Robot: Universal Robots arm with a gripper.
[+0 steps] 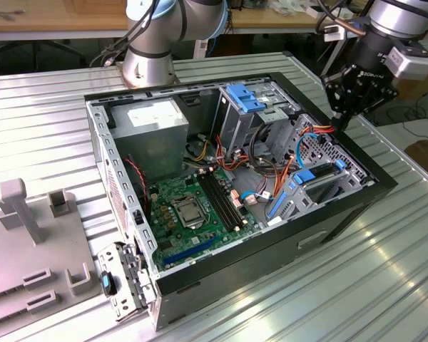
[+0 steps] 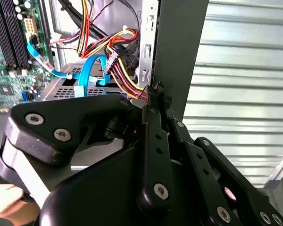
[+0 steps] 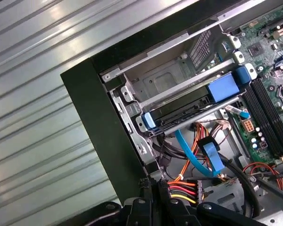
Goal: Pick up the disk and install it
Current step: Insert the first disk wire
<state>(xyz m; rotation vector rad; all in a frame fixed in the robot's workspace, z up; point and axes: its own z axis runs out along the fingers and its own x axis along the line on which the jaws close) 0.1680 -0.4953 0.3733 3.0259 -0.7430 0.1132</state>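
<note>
Ribbed metal desk (image 1: 50, 107) carries an open computer case (image 1: 342, 214). At the exterior view's upper right, the gripper (image 1: 340, 120) hovers over the case rim, its fingers (image 2: 151, 122) clenched on some cables. The disk (image 3: 178, 110) sits in the drive cage between blue rails (image 3: 225, 87).

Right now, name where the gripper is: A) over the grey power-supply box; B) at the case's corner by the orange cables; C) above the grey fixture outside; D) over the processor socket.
B: in the exterior view the gripper hangs at a corner of the case, right by the orange cables.
</note>
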